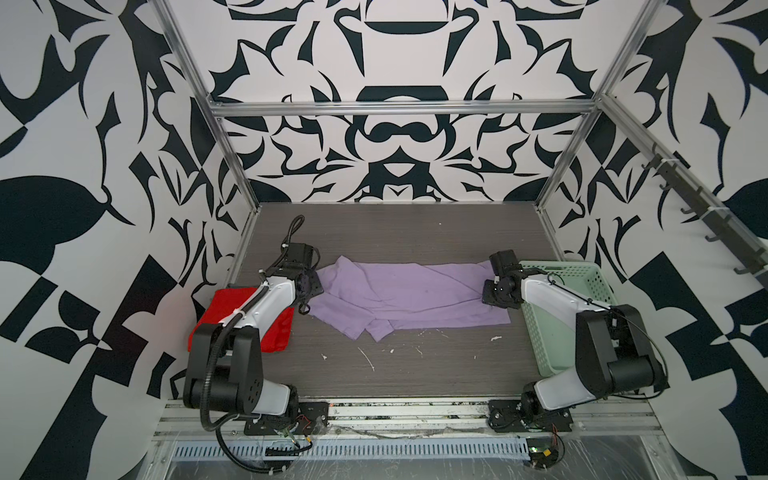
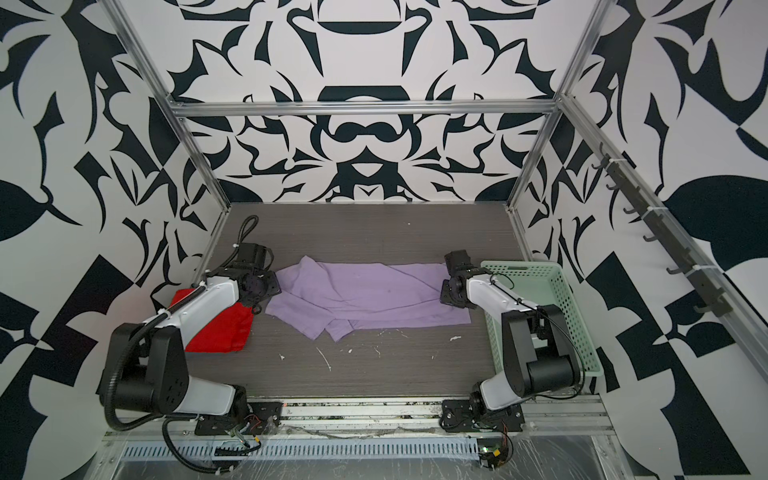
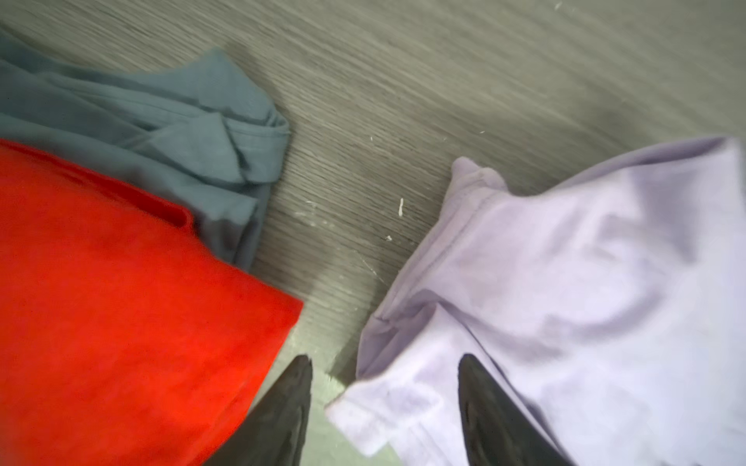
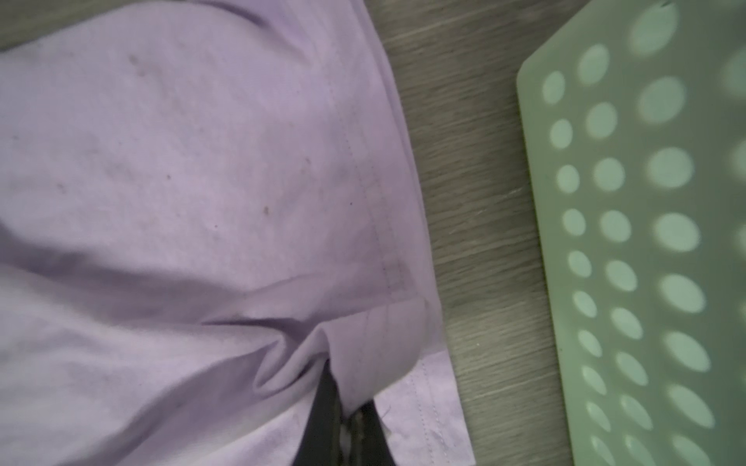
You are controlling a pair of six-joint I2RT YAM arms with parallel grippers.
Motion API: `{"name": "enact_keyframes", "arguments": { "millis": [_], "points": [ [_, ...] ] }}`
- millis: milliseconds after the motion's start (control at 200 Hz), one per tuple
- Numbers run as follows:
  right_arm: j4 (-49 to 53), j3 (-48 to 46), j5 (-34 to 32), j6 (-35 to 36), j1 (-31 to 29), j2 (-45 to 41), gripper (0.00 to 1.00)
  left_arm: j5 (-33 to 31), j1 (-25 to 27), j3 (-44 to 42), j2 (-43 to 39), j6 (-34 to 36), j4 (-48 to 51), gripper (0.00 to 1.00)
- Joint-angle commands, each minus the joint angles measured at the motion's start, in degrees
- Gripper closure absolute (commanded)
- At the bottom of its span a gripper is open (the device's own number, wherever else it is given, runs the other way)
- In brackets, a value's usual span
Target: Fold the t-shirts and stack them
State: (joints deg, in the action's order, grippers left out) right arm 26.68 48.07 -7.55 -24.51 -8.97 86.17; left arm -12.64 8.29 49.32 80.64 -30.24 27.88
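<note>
Near edge: bare table [image 1: 415, 365], marked with white scuffs.

Near left: red t-shirt [image 1: 276, 332], folded, partly under my left arm. In the left wrist view it lies over the grey-blue t-shirt [image 3: 169, 121], which sticks out from beneath it.

Centre: lavender t-shirt [image 1: 407, 297], flat on the table and folded into a band. Its long axis runs left to right. The sleeve end points left toward the red t-shirt and does not touch it. The hemmed end points right toward the basket [image 1: 552, 332], with bare table between.

My left fingers [image 3: 484, 419] are released and spread at the sleeve end, one over the lavender cloth, the other beside the red.

My right fingers [image 4: 323, 423] are clenched on the lavender t-shirt at its hemmed right end, with cloth bunched at the grip.
</note>
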Motion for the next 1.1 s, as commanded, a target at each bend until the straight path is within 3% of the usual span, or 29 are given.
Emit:
{"name": "enact_keyframes", "arguments": {
  "millis": [0,215,510,935,1095],
  "points": [
    [-0.2,1.6,-0.8,-1.0,0.2,-1.9,1.00,2.9,-0.3,-4.9,-2.3,-2.3,1.4,0.39],
    [-0.3,1.5,-0.2,-0.9,0.2,-1.9,1.00,7.5,-1.7,-11.6,-3.9,-5.6,-7.6,0.41],
    [-0.2,1.1,-0.1,-1.2,0.2,-2.7,1.00,10.6,-5.3,-16.1,-0.2,-9.4,-17.7,0.54],
    [0.3,1.2,-0.8,-1.9,0.2,-3.1,1.00,12.5,-5.7,-16.8,-1.3,-10.1,-18.2,0.78],
    [0.2,1.3,-0.4,-2.0,0.2,-3.4,1.00,12.1,-5.6,-15.6,-4.4,-10.3,-13.4,0.87]
  ]
}}
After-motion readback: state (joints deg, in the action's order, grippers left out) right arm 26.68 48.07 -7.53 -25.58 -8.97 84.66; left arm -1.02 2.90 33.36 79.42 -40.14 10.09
